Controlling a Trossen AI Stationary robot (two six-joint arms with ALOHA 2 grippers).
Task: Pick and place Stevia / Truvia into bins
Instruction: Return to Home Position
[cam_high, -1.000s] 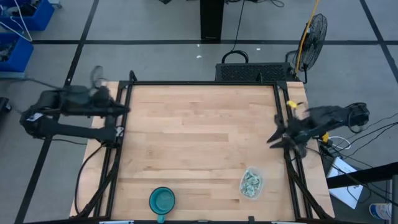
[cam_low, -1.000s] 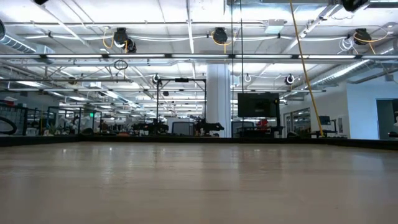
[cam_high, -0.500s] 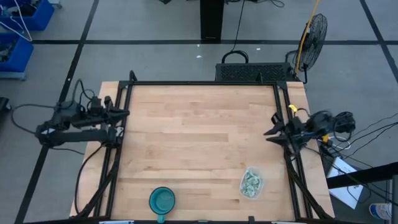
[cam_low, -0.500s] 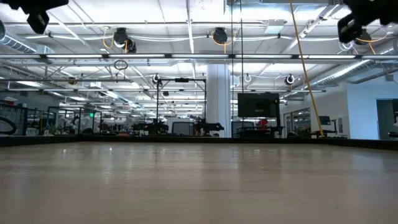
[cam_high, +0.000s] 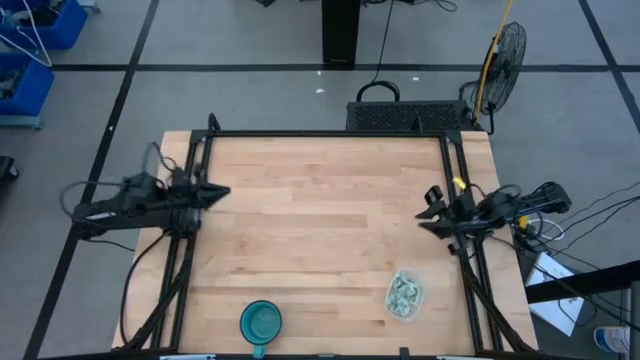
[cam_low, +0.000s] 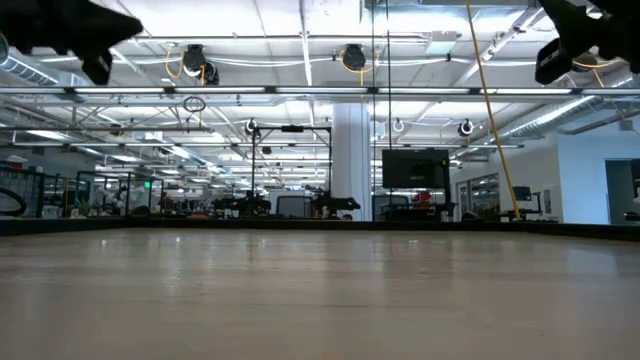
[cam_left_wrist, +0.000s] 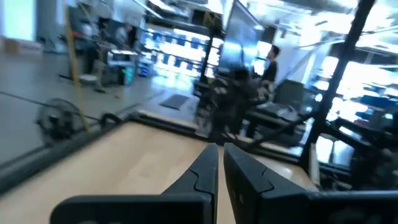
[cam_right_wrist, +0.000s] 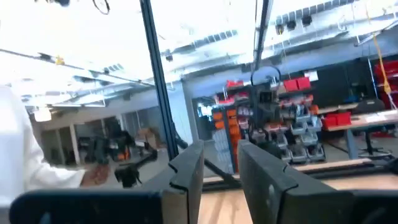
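Hovering at opposite table (cam_high: 320, 230) edges, left jaws pressed together, right jaws slightly parted, sachets (cam_high: 404, 293) inside clear tub (cam_high: 389, 301).

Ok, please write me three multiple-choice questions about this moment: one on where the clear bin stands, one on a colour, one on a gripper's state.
1. The clear bin stands on which side of the table? A) the left arm's B) the right arm's C) dead centre
2. The round bowl is: A) red B) teal C) yellow
3. The right gripper is: A) open and empty B) shut on a sachet C) inside the bin
Answers: 1 B, it lies nearer the right arm in the high view; 2 B, the bowl is plainly teal; 3 A, its fingers stand apart, nothing between.
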